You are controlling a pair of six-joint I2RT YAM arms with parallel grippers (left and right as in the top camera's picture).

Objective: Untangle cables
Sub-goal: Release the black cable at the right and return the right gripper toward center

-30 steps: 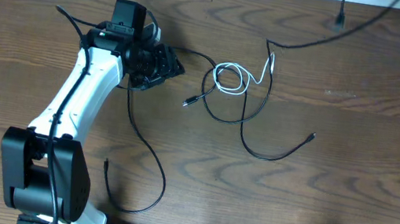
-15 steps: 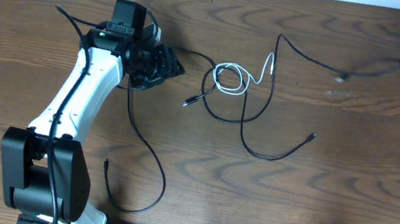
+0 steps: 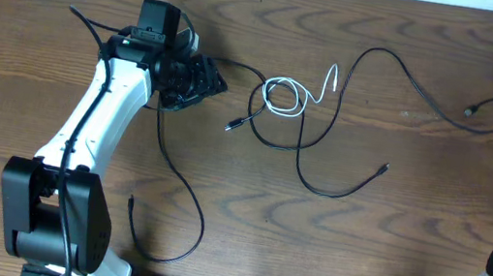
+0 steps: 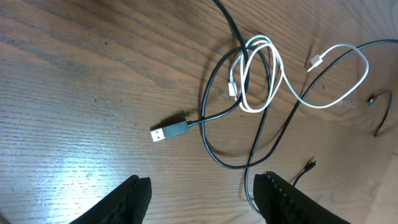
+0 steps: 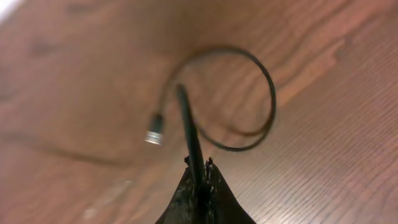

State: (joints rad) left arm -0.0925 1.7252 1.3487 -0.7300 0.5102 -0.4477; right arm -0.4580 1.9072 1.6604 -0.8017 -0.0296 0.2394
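Right tool (image 5: 199, 169) clenched on a black cable (image 3: 403, 71) near its plug end, out at the far right edge of the table (image 3: 428, 234); I'd guess that's to draw the strand clear of the knot. It arcs back to mid-table, where the white cable (image 3: 282, 95) sits coiled with other black cables looped through. Left tool (image 4: 202, 185) released, empty, hovering beside the knot near a USB plug (image 4: 169, 131), probably lining up a pick.
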